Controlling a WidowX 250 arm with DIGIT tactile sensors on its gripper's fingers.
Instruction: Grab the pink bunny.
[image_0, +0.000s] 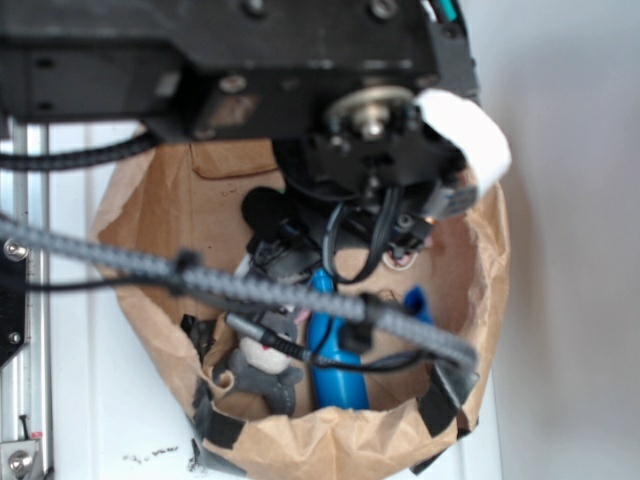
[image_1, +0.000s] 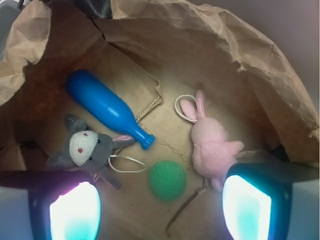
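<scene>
The pink bunny (image_1: 210, 142) lies on the floor of a brown paper bag (image_1: 225, 45), ears pointing up-left, with a white string loop by its head. My gripper (image_1: 160, 210) is open and empty above the bag floor. Its right finger (image_1: 247, 207) is just below the bunny's lower end, its left finger (image_1: 75, 210) just below the grey plush. In the exterior view the gripper (image_0: 385, 235) hangs inside the bag (image_0: 160, 200), and the bunny is hidden behind the arm.
A green ball (image_1: 167, 180) lies between the fingers, a little ahead of them. A blue bottle (image_1: 107, 107) lies diagonally at the left; it also shows in the exterior view (image_0: 335, 355). A grey plush animal (image_1: 85, 150) with a white face lies below it. The bag's walls rise all around.
</scene>
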